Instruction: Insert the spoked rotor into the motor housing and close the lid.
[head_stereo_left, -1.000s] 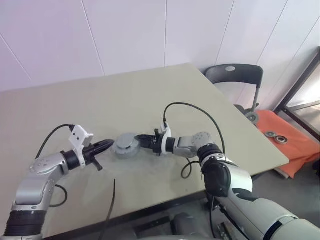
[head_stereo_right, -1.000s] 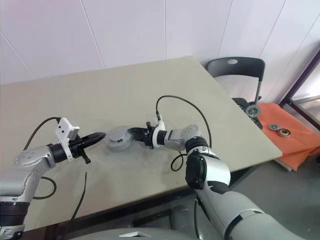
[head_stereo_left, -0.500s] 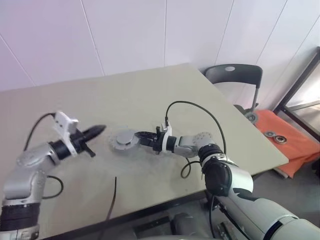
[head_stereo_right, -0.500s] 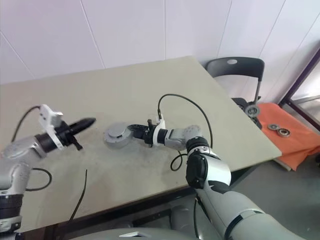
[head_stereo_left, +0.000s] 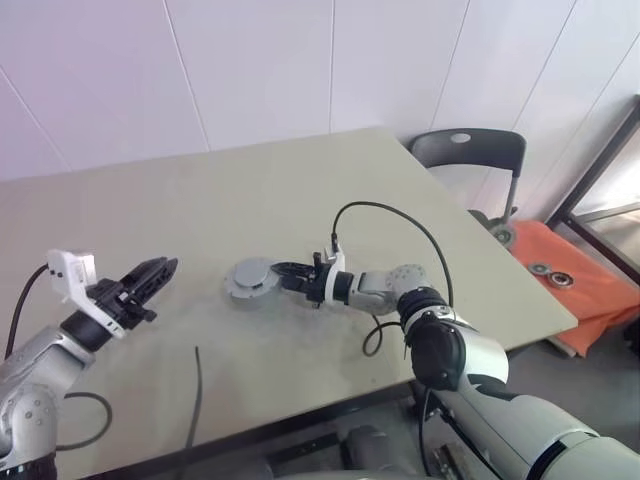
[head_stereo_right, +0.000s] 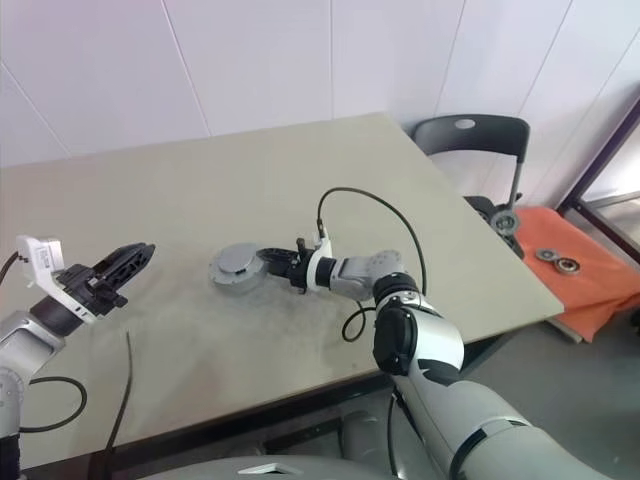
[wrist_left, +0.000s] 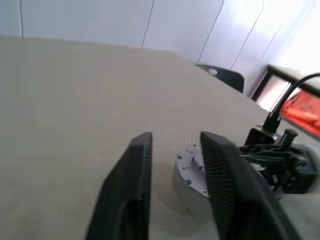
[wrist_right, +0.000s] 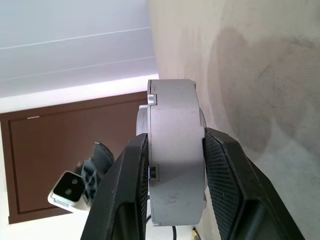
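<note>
The motor housing (head_stereo_left: 249, 283), a short grey puck, is held just above the table near its middle. The lid (head_stereo_left: 251, 272), a flat pale disc, lies on top of it. My right gripper (head_stereo_left: 274, 273) reaches in from the right and is shut on the housing; in the right wrist view its fingers (wrist_right: 129, 190) press both sides of the housing (wrist_right: 175, 150). My left gripper (head_stereo_left: 165, 268) hovers well to the left of the housing, open and holding nothing. The left wrist view has the housing (wrist_left: 192, 170) beyond the gap of the left gripper (wrist_left: 175, 137). The spoked rotor is hidden.
A loose black cable (head_stereo_left: 195, 400) hangs in the air close to my head cameras. Behind the table's right corner stands a dark chair (head_stereo_left: 470, 150). An orange mat (head_stereo_left: 590, 280) with metal parts lies on the floor at the right.
My left gripper has drawn back to the left, away from the housing, rolled and opened from shut. The right gripper has kept its hold in place.
</note>
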